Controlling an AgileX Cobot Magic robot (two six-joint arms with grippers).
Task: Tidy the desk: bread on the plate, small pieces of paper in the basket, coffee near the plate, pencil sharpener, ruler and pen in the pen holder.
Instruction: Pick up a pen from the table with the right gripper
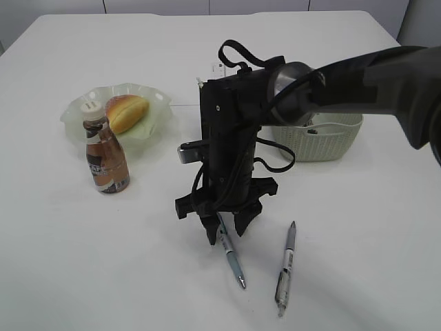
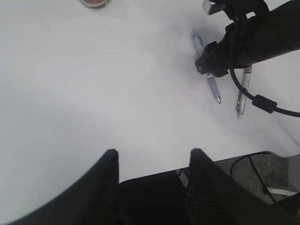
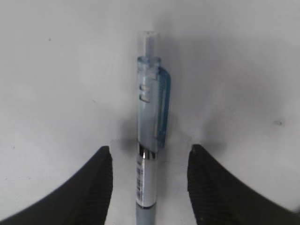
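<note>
- The right pincer (image 1: 225, 231) points down at the white surface (image 1: 358, 262), its jaws apart on either side of a blue-clipped pen (image 1: 230, 256) lying flat; the fingers (image 3: 98, 187) do not touch the barrel.
- A second, grey pen (image 1: 286, 267) lies just to its right.
- The left pincer (image 2: 152, 161) hovers over bare surface, half open and holding nothing.
- The bread (image 1: 127, 112) sits on the wavy green plate (image 1: 77, 114), with the coffee bottle (image 1: 105, 157) standing at the plate's near edge.
- The green basket (image 1: 324, 141) stands behind the right arm.
</note>
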